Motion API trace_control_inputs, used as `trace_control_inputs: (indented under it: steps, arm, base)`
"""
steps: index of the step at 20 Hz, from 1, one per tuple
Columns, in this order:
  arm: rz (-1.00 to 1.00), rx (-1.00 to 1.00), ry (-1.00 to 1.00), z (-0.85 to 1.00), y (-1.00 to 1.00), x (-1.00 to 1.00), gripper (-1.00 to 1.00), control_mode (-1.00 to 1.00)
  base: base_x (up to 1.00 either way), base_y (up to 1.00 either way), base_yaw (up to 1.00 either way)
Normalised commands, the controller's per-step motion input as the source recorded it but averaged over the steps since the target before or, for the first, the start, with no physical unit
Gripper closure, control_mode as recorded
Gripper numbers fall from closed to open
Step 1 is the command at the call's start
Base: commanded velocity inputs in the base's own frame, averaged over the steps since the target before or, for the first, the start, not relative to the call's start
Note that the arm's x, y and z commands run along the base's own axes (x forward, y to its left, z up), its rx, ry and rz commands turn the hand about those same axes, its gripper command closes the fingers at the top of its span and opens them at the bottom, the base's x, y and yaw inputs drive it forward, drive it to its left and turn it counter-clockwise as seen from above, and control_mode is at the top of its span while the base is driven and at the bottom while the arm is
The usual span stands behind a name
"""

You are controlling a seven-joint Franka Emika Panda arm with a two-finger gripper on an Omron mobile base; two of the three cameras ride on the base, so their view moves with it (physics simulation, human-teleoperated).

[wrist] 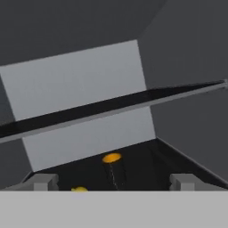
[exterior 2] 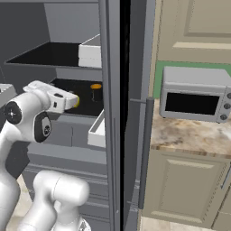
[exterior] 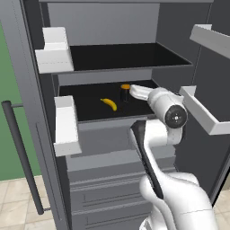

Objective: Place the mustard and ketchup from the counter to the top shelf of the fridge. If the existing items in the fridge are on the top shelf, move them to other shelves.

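The gripper [wrist: 114, 181], jaws wide and empty, is backing away from the orange-topped dark cylinder [exterior: 125, 93]; brushing it risks toppling it onto the banana [exterior: 109, 104]

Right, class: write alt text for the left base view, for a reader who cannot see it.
A white robot arm reaches into an open grey fridge, its gripper open beside a dark cylinder with an orange top on the lower shelf. A banana lies nearby; the top shelf is bare.
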Motion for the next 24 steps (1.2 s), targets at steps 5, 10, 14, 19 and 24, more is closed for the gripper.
trace_control_inputs:
  steps: [5, 10, 14, 19, 24]
  arm:
    - [0.0, 0.0, 0.01, 0.25, -0.14, -1.0, -1.0, -1.0]
    - [0.0, 0.0, 0.05, 0.26, -0.08, -1.0, -1.0, -1.0]
    - [0.0, 0.0, 0.19, 0.3, 0.0, -1.0, -1.0, -1.0]
    - [0.0, 0.0, 0.35, 0.06, 0.0, -1.0, -1.0, -1.0]
    - [0.08, 0.0, 0.43, -0.22, 0.0, -1.0, -1.0, -1.0]
  base:
    - [0.0, 0.0, 0.0]
    - [0.0, 0.0, 0.0]
    - [0.0, 0.0, 0.0]
    - [0.0, 0.0, 0.0]
    - [0.0, 0.0, 0.0]
